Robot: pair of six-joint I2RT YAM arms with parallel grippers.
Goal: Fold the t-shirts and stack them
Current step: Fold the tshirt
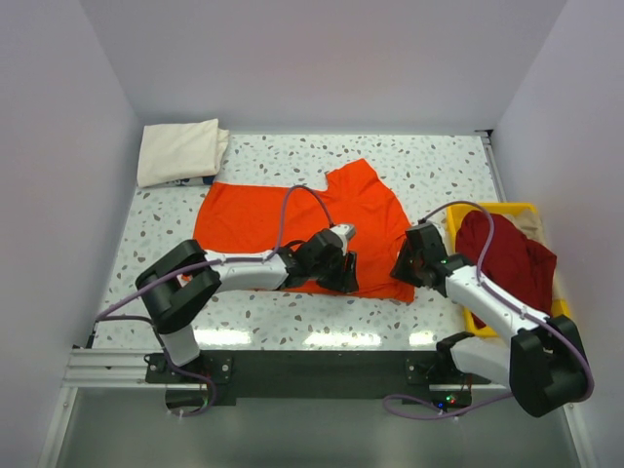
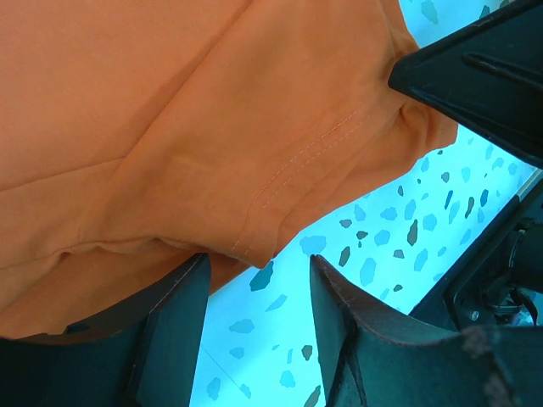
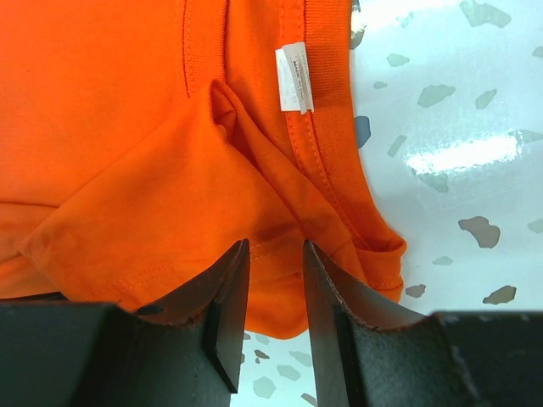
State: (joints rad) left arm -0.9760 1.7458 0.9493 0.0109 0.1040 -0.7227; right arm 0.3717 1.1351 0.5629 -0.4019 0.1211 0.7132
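The orange t-shirt (image 1: 283,219) lies spread across the middle of the table, its near edge bunched. My left gripper (image 1: 347,277) hangs open at that near edge; in the left wrist view a hemmed corner of the orange t-shirt (image 2: 254,229) sits just beyond the fingertips of the left gripper (image 2: 259,264), with bare table between them. My right gripper (image 1: 401,270) is open at the shirt's near right corner. In the right wrist view the right gripper (image 3: 276,248) straddles a fold of orange cloth (image 3: 170,195) below the collar and white neck label (image 3: 293,76). A cream t-shirt (image 1: 178,151) lies folded at the back left.
A yellow tray (image 1: 492,208) at the right edge holds a crumpled dark red t-shirt (image 1: 507,258). The two grippers stand close together, a hand's width apart. The speckled table (image 1: 439,166) is walled on three sides.
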